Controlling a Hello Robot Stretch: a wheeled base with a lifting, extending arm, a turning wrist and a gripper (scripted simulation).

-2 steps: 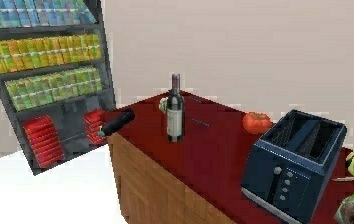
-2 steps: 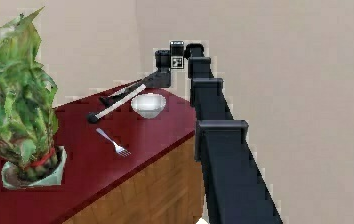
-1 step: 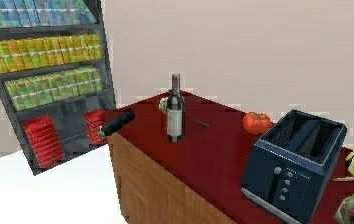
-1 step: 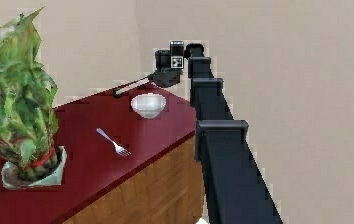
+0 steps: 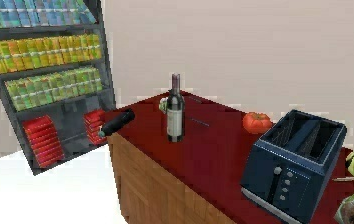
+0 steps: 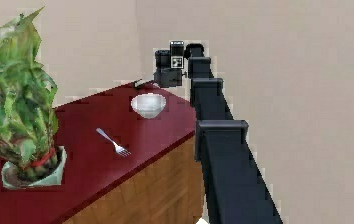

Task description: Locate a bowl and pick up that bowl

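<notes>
A white bowl (image 6: pixel 148 104) stands on the red countertop (image 6: pixel 90 115) near its far end in the arm side view. The dark arm (image 6: pixel 217 140) rises from the bottom edge and ends just beyond and to the right of the bowl. There the gripper (image 6: pixel 166 80) shows as a dark body beside two white marked squares. With the bowl and counter so close to its far end, I cannot tell whether it holds anything or touches the bowl.
A fork (image 6: pixel 112 142) and a potted plant (image 6: pixel 20 100) share that counter. The forward view has an upright bottle (image 5: pixel 174 107), a lying dark bottle (image 5: pixel 115 123), a tomato (image 5: pixel 256 122), a dark toaster (image 5: pixel 293 163) and a shelf of cans (image 5: pixel 50 75) at the left.
</notes>
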